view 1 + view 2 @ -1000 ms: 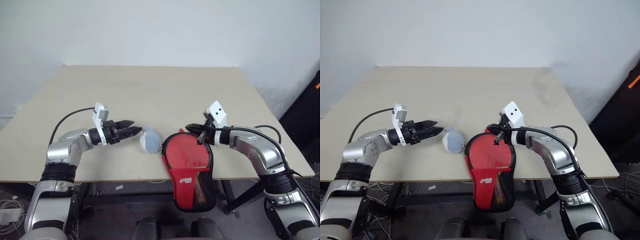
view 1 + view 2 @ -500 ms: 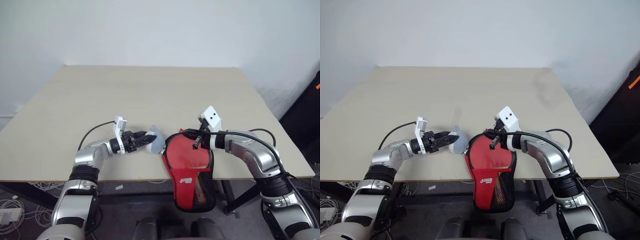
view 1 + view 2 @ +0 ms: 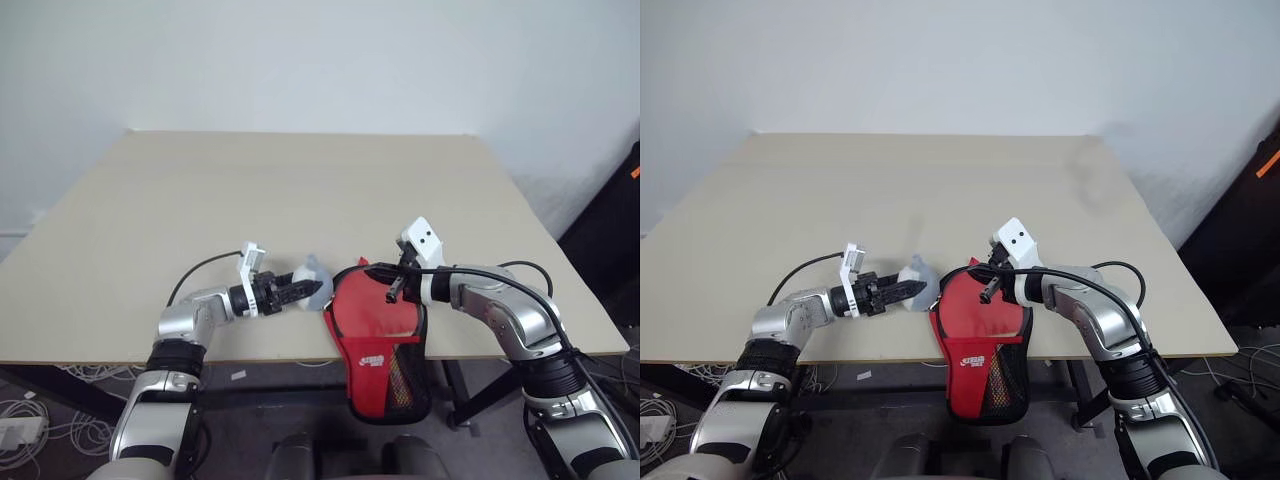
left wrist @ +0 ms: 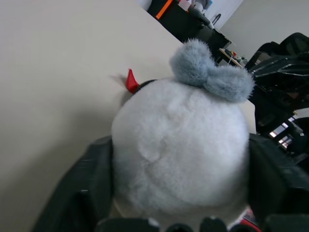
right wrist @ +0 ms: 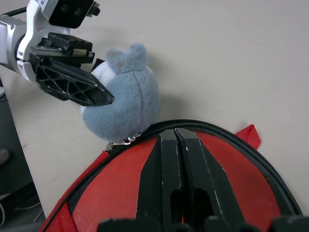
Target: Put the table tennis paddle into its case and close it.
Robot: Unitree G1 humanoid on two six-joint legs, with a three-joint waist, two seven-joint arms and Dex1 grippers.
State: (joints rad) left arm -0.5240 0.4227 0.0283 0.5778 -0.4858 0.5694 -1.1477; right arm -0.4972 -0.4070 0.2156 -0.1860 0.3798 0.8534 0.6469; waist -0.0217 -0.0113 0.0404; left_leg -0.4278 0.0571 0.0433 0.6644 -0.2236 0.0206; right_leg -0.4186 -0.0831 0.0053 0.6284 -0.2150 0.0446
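At the near edge of the table (image 3: 300,180) lies the case (image 3: 378,320), its round red head flat on the tabletop and its narrow end, with the white logo and black mesh panel, hanging off the edge. A black zipper line runs around the head's rim. The paddle itself cannot be seen; whether it lies inside the case cannot be told.

Touching the case's rim on its left side is a grey plush toy (image 5: 123,99), round, with a small darker tuft on top. The left gripper (image 3: 300,288) reaches in level from the left of the case, its black fingers (image 5: 72,87) set on either side of the plush and closing around it.

The right gripper (image 5: 176,140) rests on top of the case's far rim, its two fingers pressed together over the zipper line, from the case's right side.

Beyond the case, the tabletop is bare and wide, right to the far edge.
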